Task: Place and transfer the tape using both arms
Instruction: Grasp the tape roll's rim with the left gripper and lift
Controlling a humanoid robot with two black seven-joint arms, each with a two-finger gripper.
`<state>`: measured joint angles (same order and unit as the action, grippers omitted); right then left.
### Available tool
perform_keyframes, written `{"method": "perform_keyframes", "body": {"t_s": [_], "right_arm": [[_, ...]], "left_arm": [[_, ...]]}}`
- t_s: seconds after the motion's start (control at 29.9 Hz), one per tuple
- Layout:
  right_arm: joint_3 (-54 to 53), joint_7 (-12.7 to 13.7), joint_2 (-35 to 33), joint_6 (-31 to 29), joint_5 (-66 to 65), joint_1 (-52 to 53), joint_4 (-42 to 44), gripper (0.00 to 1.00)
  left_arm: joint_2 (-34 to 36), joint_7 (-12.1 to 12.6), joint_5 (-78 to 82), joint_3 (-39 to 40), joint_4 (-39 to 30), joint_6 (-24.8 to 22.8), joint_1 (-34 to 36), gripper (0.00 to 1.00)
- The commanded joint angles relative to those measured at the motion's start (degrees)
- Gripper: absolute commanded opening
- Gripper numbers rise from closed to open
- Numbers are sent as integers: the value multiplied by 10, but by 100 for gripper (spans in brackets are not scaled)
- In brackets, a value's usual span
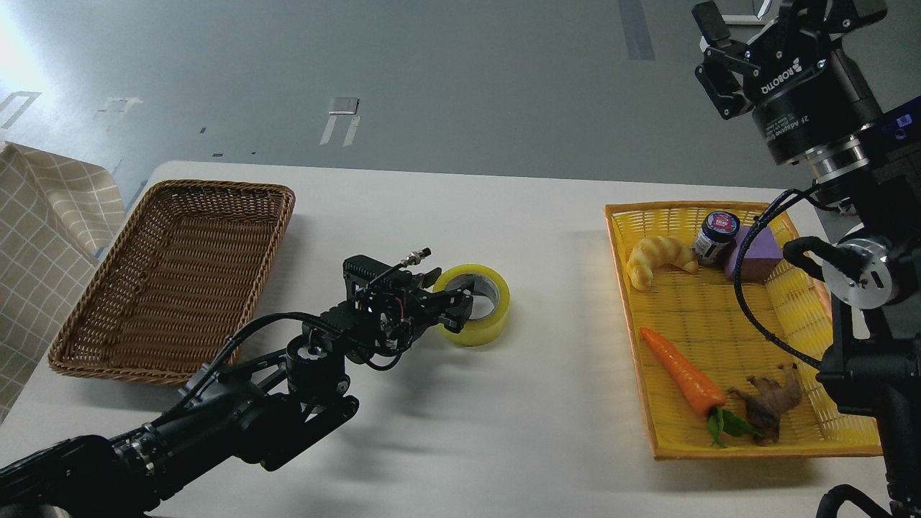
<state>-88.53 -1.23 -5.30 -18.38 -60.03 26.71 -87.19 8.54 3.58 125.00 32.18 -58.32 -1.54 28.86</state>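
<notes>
The tape (483,298), a yellow translucent roll with a grey-white core, lies flat on the white table (504,432) near its middle. My left gripper (455,306) reaches in from the lower left, and its fingers are closed on the roll's near-left wall, one fingertip inside the core. The roll rests on the table. My right gripper (734,25) is raised high at the top right, above the yellow tray, with its fingers spread and nothing in them; its upper finger is partly cut off by the frame edge.
An empty brown wicker basket (86,338) stands at the left. A yellow tray (626,302) at the right holds a croissant toy (658,257), a small jar (716,236), a purple block (755,252), a carrot (683,374) and a brown figure (773,399). A checked cloth (43,237) hangs at the far left.
</notes>
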Motion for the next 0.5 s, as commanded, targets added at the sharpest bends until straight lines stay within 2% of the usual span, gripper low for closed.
{"method": "perform_keyframes", "body": {"t_s": [0.0,0.2,0.47], "right_arm": [[-2,0,0,0,0,-3,0,100],[-2,0,-7,1,0,-6,2,100],[-2,-1,-7,8,0,-6,3,100]], "left_arm": [[0,-2,0,1,0,-7,2,26],[0,-3,0,1,0,-9,10,19],[3,-2,0,1,0,-13,28,17]]}}
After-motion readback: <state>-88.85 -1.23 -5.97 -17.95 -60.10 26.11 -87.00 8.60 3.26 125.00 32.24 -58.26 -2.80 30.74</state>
